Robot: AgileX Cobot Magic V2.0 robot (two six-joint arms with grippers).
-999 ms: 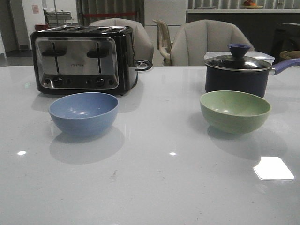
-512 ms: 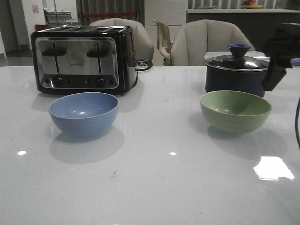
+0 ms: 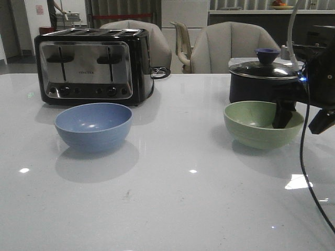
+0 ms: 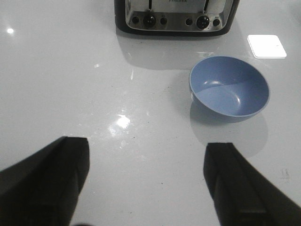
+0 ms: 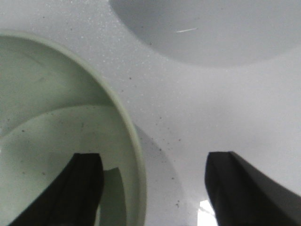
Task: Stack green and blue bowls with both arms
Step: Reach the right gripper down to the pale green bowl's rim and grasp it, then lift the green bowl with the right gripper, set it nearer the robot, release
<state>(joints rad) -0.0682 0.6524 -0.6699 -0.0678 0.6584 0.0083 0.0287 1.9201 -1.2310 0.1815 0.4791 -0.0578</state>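
One tool, our right [image 3: 301, 117], has dropped wide open astride the green bowl's [image 3: 256, 125] rim; our left [image 4: 146, 183] gapes empty.

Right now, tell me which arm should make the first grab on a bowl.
Right. The right gripper is open and already straddles the green bowl's rim, one finger inside, one outside. The left gripper, also open, hangs short of the blue bowl and is not lined up on it.

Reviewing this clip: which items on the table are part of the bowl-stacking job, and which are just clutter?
Part of the job:
green bowl
blue bowl
right gripper, straddling the green bowl's rim
left gripper, open above the table

Just lying about:
toaster
lidded saucepan
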